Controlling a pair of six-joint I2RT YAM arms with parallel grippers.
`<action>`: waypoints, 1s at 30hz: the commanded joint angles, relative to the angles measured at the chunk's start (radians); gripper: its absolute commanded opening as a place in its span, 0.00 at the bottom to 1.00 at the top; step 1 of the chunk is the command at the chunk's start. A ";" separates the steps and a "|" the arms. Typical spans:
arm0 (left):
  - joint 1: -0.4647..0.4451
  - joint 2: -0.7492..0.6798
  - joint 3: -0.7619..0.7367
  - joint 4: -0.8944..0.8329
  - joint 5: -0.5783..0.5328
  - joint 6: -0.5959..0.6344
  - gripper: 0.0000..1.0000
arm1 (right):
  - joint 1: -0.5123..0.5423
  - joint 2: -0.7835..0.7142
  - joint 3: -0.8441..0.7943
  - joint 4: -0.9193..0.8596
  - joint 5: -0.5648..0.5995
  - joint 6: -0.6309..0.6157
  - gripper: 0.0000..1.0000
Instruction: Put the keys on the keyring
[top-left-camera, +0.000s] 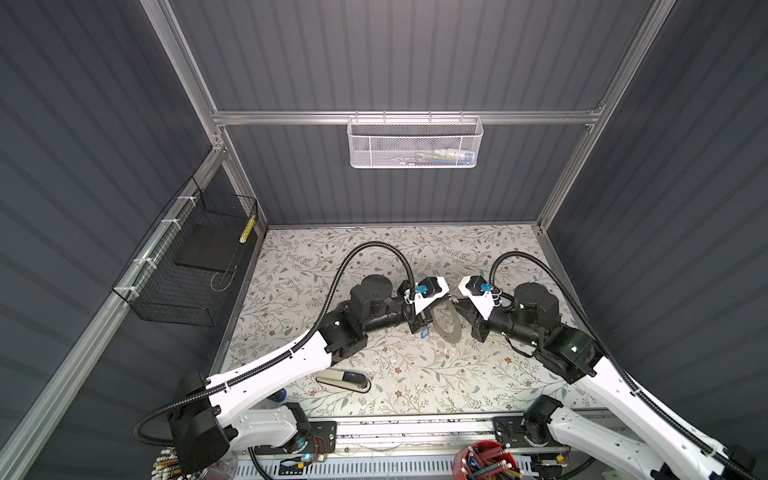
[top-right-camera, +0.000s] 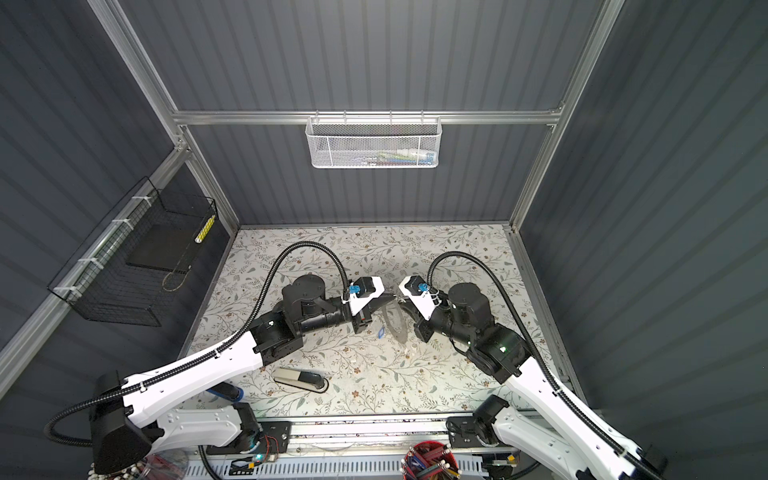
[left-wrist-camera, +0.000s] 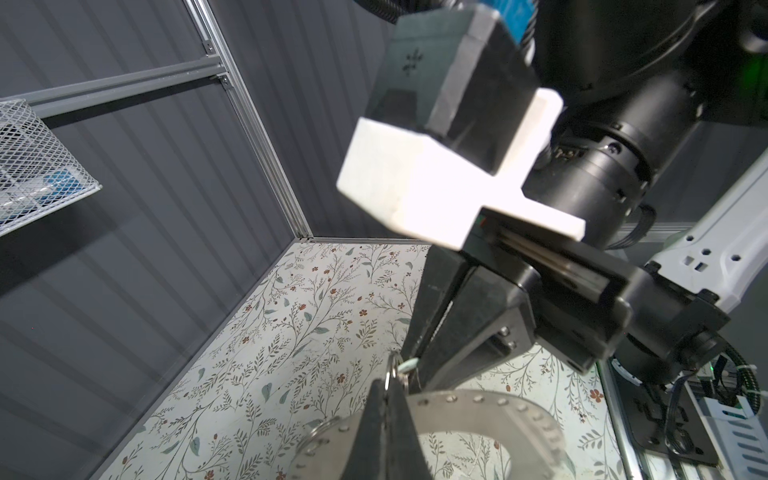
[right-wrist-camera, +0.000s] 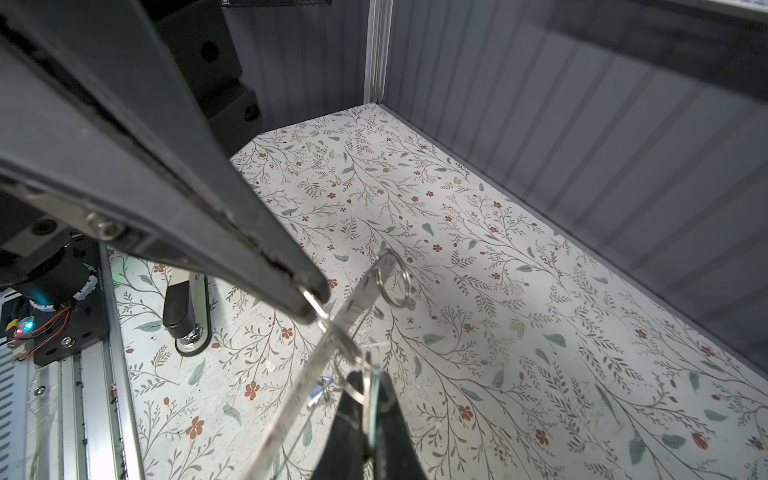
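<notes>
The keyring (top-left-camera: 451, 332) (top-right-camera: 397, 328), a big flat grey ring, is held up off the table between both grippers. My left gripper (top-left-camera: 451, 298) (left-wrist-camera: 386, 399) is shut on a small split ring on its band (left-wrist-camera: 498, 411). Another small split ring (right-wrist-camera: 392, 282) hangs from a hole in the band's edge. Facing it, my right gripper (top-left-camera: 458, 306) (right-wrist-camera: 370, 399) is shut on the key with the mint-green tag (left-wrist-camera: 407, 365), right at the keyring's edge (right-wrist-camera: 332, 332). The blue-tagged key (top-left-camera: 424, 332) (right-wrist-camera: 322, 390) shows below the left gripper beside the ring; whether it hangs from the ring I cannot tell.
A grey-and-black stapler (top-left-camera: 344, 380) (right-wrist-camera: 187, 307) lies near the front left of the floral table. A white mesh basket (top-left-camera: 415, 143) hangs on the back wall and a black wire basket (top-left-camera: 195, 266) on the left wall. A red cup of pencils (top-left-camera: 486, 461) stands at the front.
</notes>
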 joint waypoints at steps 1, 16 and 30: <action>0.010 -0.027 -0.016 0.099 -0.011 -0.043 0.00 | 0.010 0.017 0.007 -0.027 0.020 -0.015 0.00; 0.026 -0.029 -0.106 0.270 0.028 -0.104 0.00 | 0.085 0.076 0.041 0.054 -0.032 -0.047 0.00; 0.076 -0.118 -0.105 0.104 0.245 -0.039 0.00 | 0.080 -0.137 -0.008 -0.069 -0.001 -0.050 0.51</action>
